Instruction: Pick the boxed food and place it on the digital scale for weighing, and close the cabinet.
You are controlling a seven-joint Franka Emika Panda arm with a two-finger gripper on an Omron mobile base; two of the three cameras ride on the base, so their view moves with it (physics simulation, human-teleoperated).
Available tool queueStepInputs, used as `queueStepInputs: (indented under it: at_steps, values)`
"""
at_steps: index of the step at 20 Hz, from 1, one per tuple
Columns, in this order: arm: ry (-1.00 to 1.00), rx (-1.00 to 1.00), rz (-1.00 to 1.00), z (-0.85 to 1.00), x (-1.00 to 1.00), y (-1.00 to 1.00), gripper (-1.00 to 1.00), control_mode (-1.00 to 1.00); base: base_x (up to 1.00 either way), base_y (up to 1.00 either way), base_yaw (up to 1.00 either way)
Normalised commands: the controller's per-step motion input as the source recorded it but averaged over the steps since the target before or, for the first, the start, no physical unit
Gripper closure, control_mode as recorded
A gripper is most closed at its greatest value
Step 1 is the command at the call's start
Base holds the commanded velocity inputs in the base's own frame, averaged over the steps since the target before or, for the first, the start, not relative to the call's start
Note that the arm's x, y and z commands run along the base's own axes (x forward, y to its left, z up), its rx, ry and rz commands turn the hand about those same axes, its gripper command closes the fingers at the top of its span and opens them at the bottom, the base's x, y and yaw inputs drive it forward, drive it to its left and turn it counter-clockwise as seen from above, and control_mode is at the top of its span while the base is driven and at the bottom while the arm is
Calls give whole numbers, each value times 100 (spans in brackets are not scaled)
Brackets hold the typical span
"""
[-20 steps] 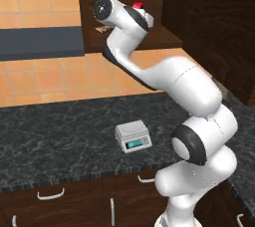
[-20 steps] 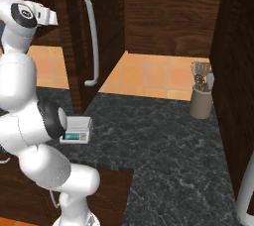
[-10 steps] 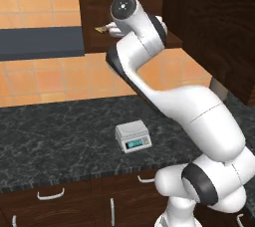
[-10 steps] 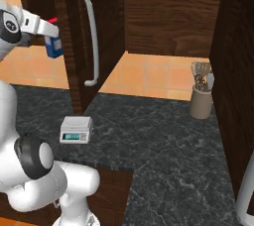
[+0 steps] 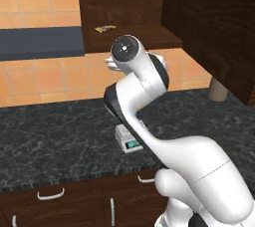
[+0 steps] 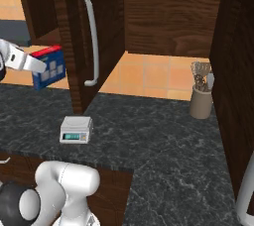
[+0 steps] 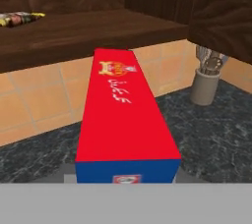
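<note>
The boxed food (image 6: pixel 51 66), a blue carton with a red top, hangs in the air above the counter, left of the open cabinet door (image 6: pixel 110 17). My gripper (image 6: pixel 35 65) is shut on it from the left. In the hand view its red top (image 7: pixel 123 112) lies right in front of the camera and hides my fingertips. The digital scale (image 6: pixel 76 129) sits on the dark counter below and a little right of the carton. In the left base view my arm covers part of the scale (image 5: pixel 127 141). The cabinet (image 5: pixel 130 2) stands open, its door (image 5: pixel 219 27) swung out to the right.
A flat yellowish packet (image 5: pixel 105 28) lies on the cabinet shelf, also seen as the packet (image 7: pixel 19 18). A utensil holder (image 6: pixel 201 98) stands at the back of the counter, right of the scale. The door's silver bar handle (image 6: pixel 92 41) is near the carton. Drawers (image 5: pixel 50 194) run below the counter.
The arm has brought the carton out of the cabinet and down towards the counter, so it now hangs lower, beside the door and above the scale. The scale has not moved.
</note>
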Motion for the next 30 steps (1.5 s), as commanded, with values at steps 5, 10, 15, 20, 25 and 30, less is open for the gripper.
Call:
queueStepInputs:
  at_steps: [5,10,15,20,25,30]
  values:
    - [0,-1,0,-69,-2,6,100,-100,0,0,0]
    - [1,-3,-1,-36,4,8,100,-100,0,0,0]
    - [0,-7,-6,-41,12,16,100,-100,0,0,0]
    - [0,-8,-14,-40,14,1,100,-100,0,0,0]
    - [5,-4,-10,-25,27,0,100,-100,0,0,0]
    - [7,0,0,-29,39,0,100,-100,0,0,0]
